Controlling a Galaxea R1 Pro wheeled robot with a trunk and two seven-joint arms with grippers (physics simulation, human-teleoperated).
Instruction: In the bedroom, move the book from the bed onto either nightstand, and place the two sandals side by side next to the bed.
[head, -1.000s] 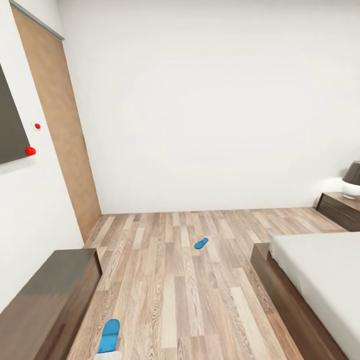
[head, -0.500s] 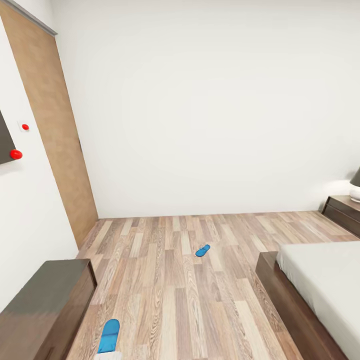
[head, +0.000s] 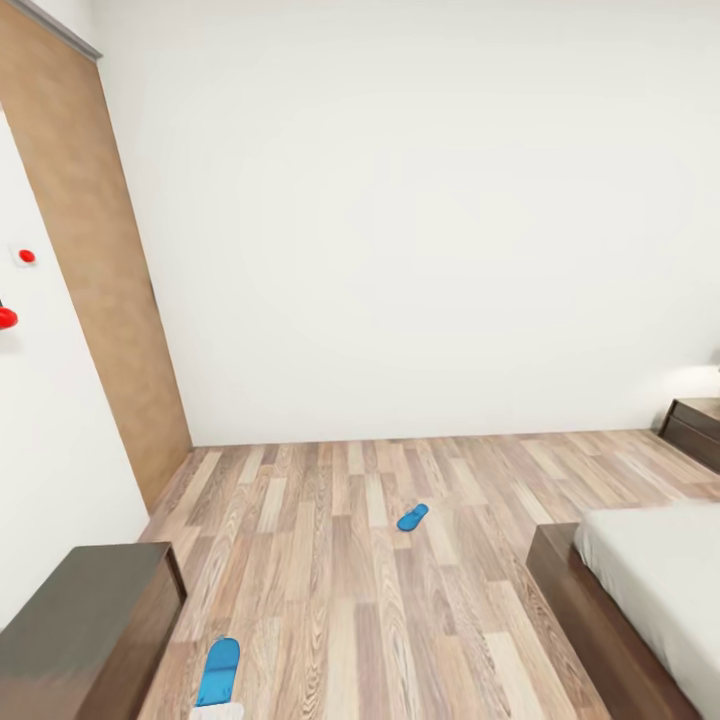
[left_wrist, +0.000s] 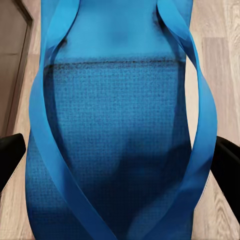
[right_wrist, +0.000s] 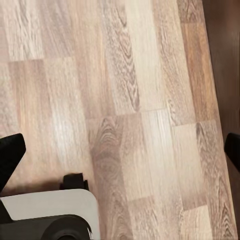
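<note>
In the left wrist view a bright-blue sandal (left_wrist: 117, 125) with its straps lies between the black fingertips (left_wrist: 11, 155), and my left gripper (left_wrist: 120, 165) is shut on it. The head view has this held sandal (head: 219, 670) at the bottom left, above the floor. The other sandal (head: 412, 517) lies on the wood floor in the middle of the room, left of the bed's foot corner. The bed (head: 655, 585) with its light-grey mattress fills the lower right. A nightstand (head: 695, 425) stands by the far wall at the right edge. My right gripper (right_wrist: 122, 150) hangs open over bare planks. The book is out of view.
A low dark-brown cabinet (head: 80, 630) stands against the left wall, close to the held sandal. A wood-coloured door panel (head: 95, 260) is further along that wall. Part of my grey base (right_wrist: 50, 215) is seen under the right arm. Floor stretches between the cabinet and the bed.
The whole head view has shifted: the bed and nightstand slid right, the lamp left the picture, the door panel slid left. The held sandal keeps its place in the picture.
</note>
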